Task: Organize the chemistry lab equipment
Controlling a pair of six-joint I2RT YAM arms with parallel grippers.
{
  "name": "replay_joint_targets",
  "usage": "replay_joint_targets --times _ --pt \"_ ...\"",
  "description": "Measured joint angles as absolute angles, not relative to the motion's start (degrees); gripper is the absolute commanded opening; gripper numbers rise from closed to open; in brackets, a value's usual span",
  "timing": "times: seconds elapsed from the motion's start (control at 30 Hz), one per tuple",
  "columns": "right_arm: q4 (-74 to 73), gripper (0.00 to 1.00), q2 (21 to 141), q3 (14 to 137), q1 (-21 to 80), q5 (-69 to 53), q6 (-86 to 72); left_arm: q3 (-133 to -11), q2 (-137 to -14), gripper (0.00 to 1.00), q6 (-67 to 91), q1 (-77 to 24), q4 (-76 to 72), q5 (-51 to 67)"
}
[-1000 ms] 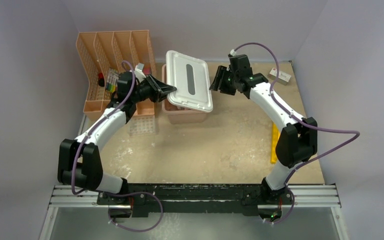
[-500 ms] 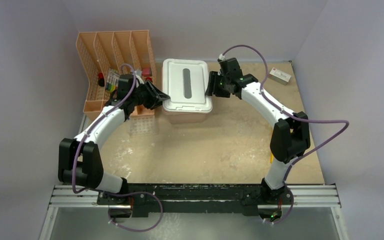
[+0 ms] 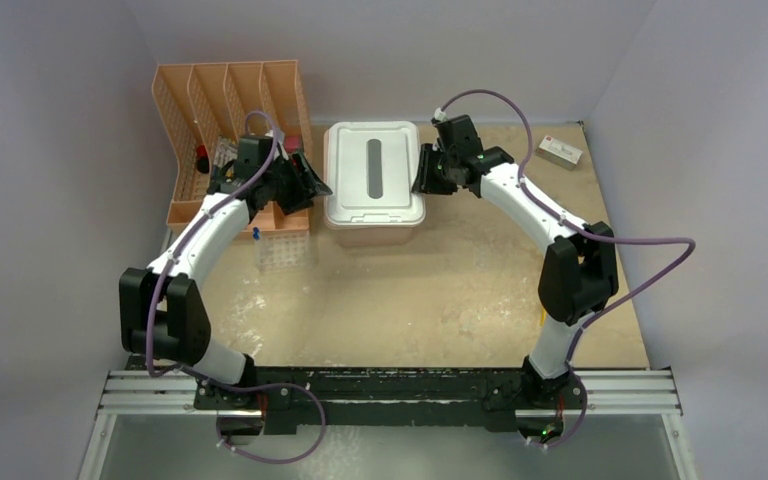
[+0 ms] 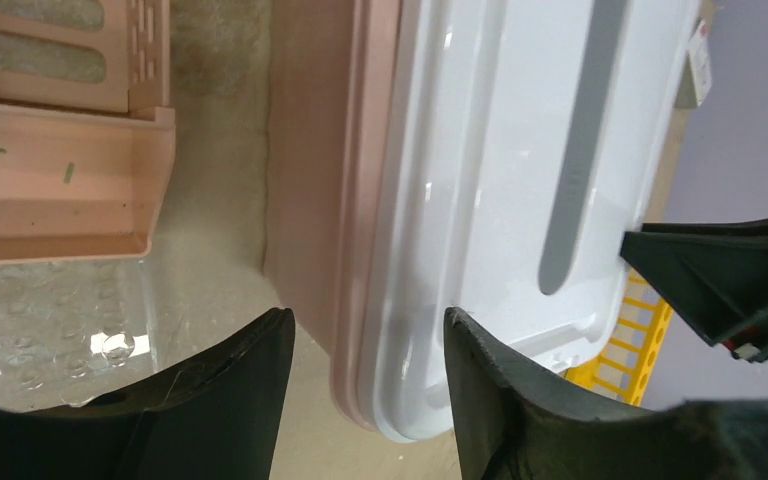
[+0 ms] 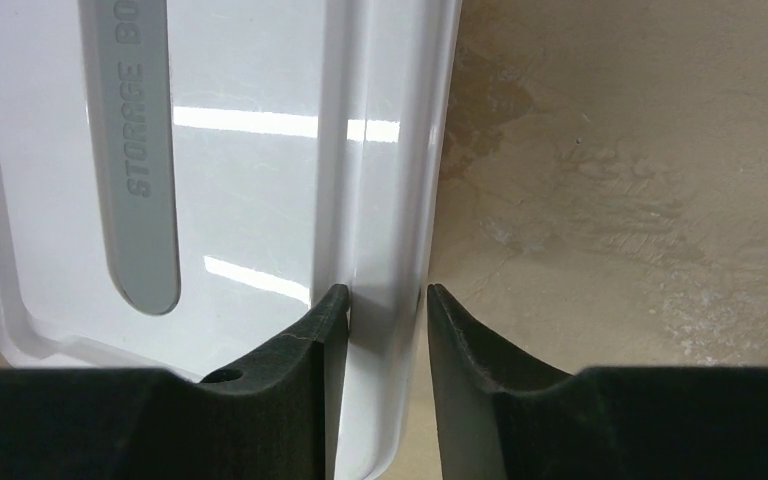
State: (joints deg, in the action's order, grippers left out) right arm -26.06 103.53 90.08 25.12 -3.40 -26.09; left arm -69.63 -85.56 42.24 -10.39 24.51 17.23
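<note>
Left gripper (image 4: pixel 367 320) gapes; only the right gripper (image 5: pixel 386 293) nips the white lid (image 3: pixel 400 178) by its rim, so one tug could skew it off the pink bin (image 4: pixel 310 180).

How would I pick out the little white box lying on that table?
Start at the sandy table and find the pink bin with its white lid at the far middle. Look right from it to the far right corner: the small white box lies there alone. It is flat, far smaller than the bin, with a red mark at one end.
</note>
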Motion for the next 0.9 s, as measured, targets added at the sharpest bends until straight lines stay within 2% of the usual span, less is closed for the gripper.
replay_joint_targets --times 0.33,0.4,0.5,0.57,0.73,0.9 --pt "-26.2 0.37 105.8 92.4 24.9 -6.7 -23.9 -68.0 -88.3 0.55 41.4 -10.2 23.1 19.7" --pt "-26.3 0.37 105.8 92.6 24.9 -7.5 -23.4 -67.1 -88.4 0.52 41.4 -10.2 22.2 20.2" --pt "-26.2 0.38 105.8 92.9 25.1 -8.7 -23.0 -66.5 -88.5 0.39 41.4 -10.3 22.2 19.7" --pt "-26.2 0.39 105.8 93.0 25.1 -9.6 -23.0 -66.4 -88.5 0.35 41.3 -10.3 22.2 18.8" --pt "-26.1 0.44 105.8 93.1 25.1 -10.0 -23.1 -66.4 -88.5 0.36 41.1 -10.3 21.9 17.9" --pt "-26.9 0.46 106.1 94.5 25.1 -6.7 -23.6 -66.2 -88.5 0.46 40.9 -10.3 22.0 17.1"
